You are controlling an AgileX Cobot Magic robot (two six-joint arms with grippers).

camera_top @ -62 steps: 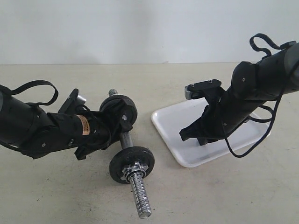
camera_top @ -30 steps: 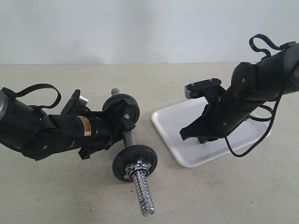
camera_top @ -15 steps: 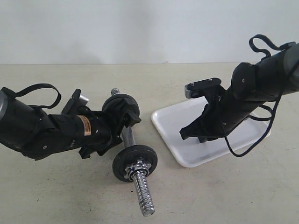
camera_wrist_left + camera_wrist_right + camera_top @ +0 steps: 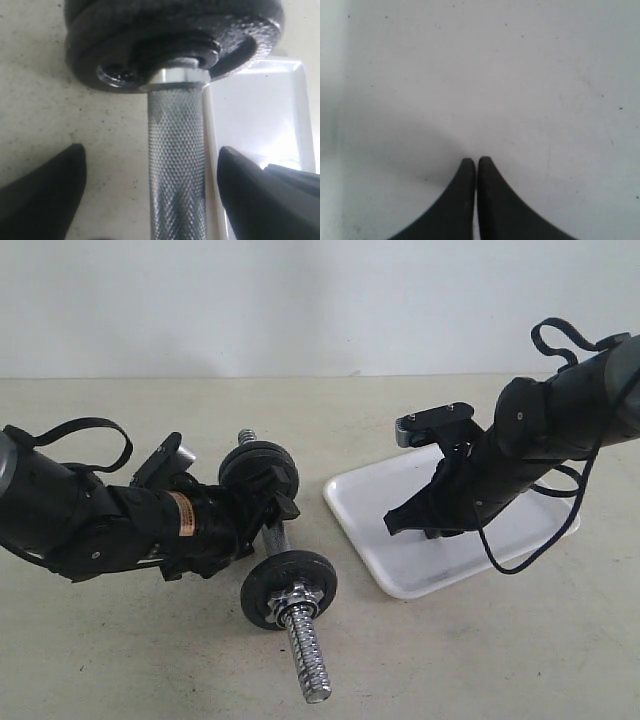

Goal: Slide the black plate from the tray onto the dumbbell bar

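left gripper [image 4: 151, 150], 1: jaws spread astride bar [image 4: 300, 650]. bar, 1: chrome, knurled. plates, 2 seen: black, rimmed, both on bar; far plate [image 4: 258, 470] beside jaws, near plate [image 4: 288, 585]. tray [image 4: 390, 555], 1: white. right gripper [image 4: 476, 162], 1: jaws pressed together over tray.

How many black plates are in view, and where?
2 for sure, both on the dumbbell bar: far plate beside the left end effector, near plate by the threaded end. The far plate may be two stacked. The right arm hides part of the tray.
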